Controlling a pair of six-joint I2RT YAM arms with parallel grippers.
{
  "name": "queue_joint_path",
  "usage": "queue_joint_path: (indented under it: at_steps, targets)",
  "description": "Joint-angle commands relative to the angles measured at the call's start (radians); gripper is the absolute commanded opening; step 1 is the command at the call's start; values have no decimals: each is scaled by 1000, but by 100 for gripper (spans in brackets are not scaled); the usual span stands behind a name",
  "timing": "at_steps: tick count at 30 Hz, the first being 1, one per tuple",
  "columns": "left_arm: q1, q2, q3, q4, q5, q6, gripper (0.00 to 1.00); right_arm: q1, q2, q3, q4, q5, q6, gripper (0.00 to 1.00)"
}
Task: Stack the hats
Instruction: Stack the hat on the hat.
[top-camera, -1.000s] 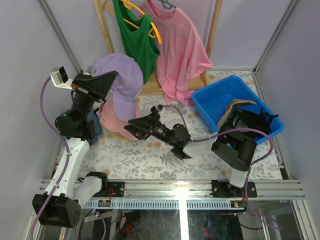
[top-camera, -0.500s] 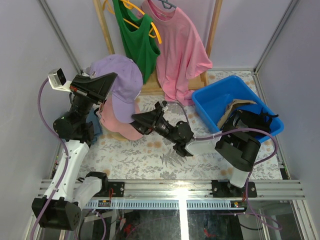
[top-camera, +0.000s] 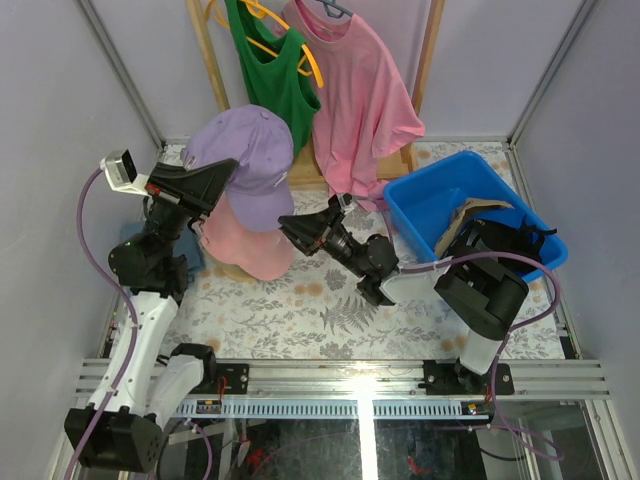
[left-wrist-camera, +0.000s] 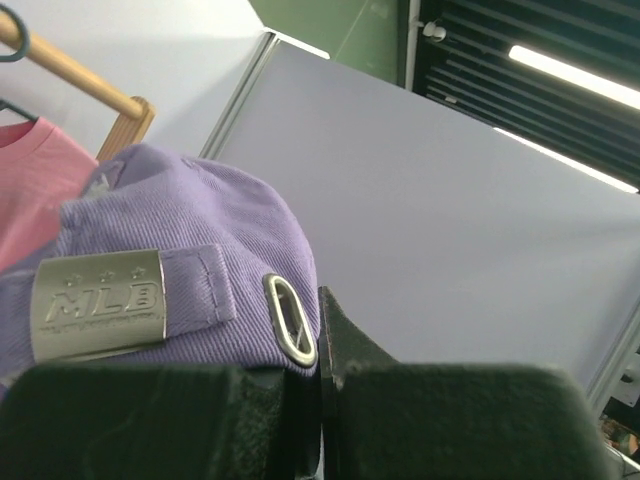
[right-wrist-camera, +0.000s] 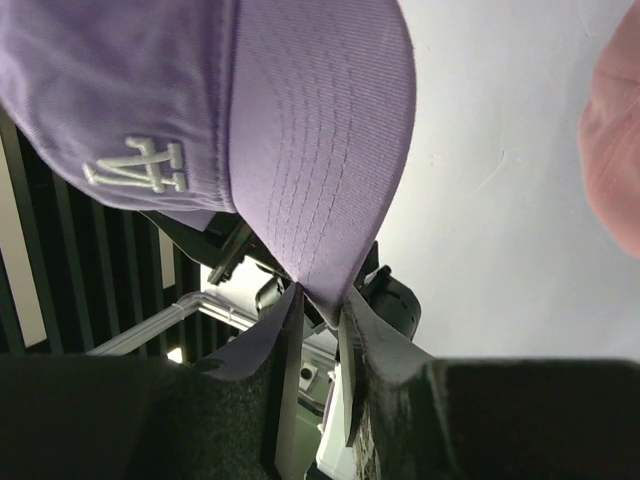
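Observation:
The lavender cap (top-camera: 245, 160) hangs in the air between both arms, above the pink cap (top-camera: 245, 250) that lies on the table. My left gripper (top-camera: 228, 160) is shut on the lavender cap's back strap (left-wrist-camera: 180, 300), by its metal buckle. My right gripper (top-camera: 285, 222) is closing on the tip of its brim (right-wrist-camera: 320, 200). The left wrist view shows my left gripper (left-wrist-camera: 322, 330), and the right wrist view my right gripper (right-wrist-camera: 320, 305). The pink cap's edge shows in the right wrist view (right-wrist-camera: 615, 150). A tan cap (top-camera: 470, 212) and a black cap (top-camera: 505, 240) lie in the blue bin.
The blue bin (top-camera: 420, 200) stands at the right. A pink T-shirt (top-camera: 355, 100) and a green tank top (top-camera: 275, 75) hang on a wooden rack (top-camera: 205, 50) at the back. A blue thing (top-camera: 190, 252) is partly hidden behind the left arm.
The left gripper has held the lavender cap almost still. The right gripper has moved right and towards the back, and is now closing on the brim.

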Motion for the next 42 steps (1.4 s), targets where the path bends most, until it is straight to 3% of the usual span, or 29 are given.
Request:
queue_joint_path:
  at_steps: [1,18,31,42]
  targets:
    - [-6,-64,-25,-65,32,103,0,-48,-10,-17,109,-5,23,21]
    - [-5,-231,-104,-348,25,345,0,-135,80,-20,109,-87,45,16]
    - [-4,-306,-137,-565,-14,548,0,-224,248,114,110,-220,74,8]
    - [-4,-390,-170,-661,-220,634,0,-269,301,179,106,-280,71,4]
